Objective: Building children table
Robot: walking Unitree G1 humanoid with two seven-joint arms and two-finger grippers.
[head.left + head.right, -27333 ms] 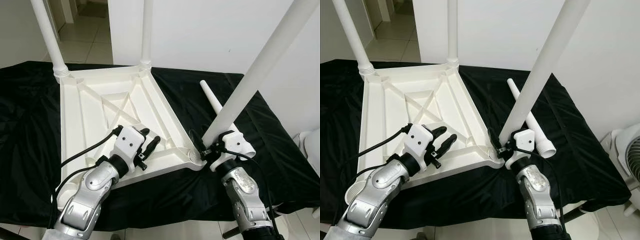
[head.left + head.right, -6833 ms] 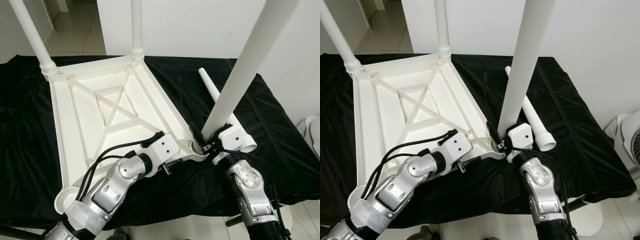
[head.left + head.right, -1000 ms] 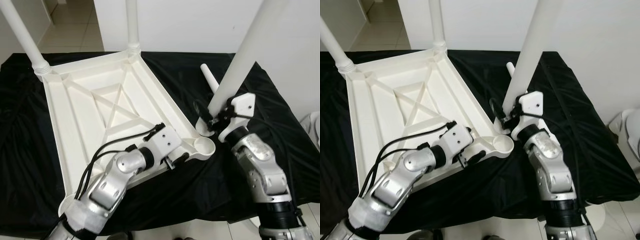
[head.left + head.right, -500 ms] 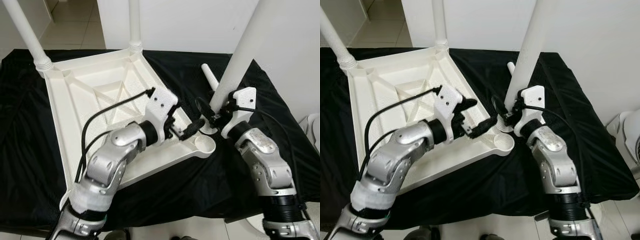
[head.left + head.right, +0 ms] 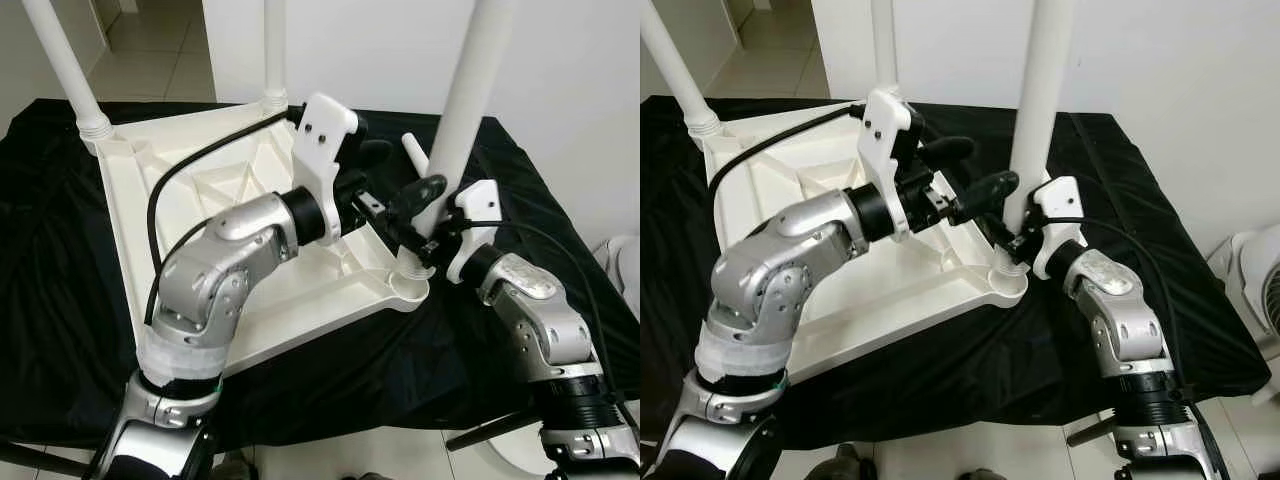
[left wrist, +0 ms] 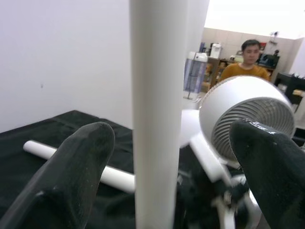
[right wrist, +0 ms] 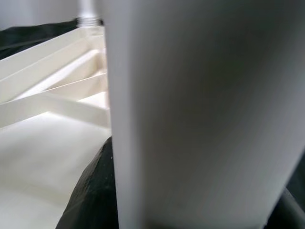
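The white table top (image 5: 290, 300) lies upside down on a black cloth, with two legs (image 5: 60, 60) (image 5: 275, 50) standing in its far corners. A third white leg (image 5: 470, 80) stands nearly upright, its foot at the near right corner socket (image 5: 412, 287). My right gripper (image 5: 425, 245) is shut on this leg just above its foot. My left gripper (image 5: 395, 172) is raised and open. In the left wrist view the leg (image 6: 157, 114) stands between its spread fingers (image 6: 71, 176) without touching them. A fourth leg (image 5: 415, 155) lies loose on the cloth behind.
A white fan (image 5: 1255, 290) stands off the table's right end and appears again as the fan (image 6: 248, 114) in the left wrist view. Behind it sits a person (image 6: 245, 67). A white wall runs behind the table. Black cloth (image 5: 60, 320) lies bare on both sides.
My left gripper has lifted off the table top's near rim and swung up to the third leg, fingers open. My right gripper has brought the leg more upright over the corner socket.
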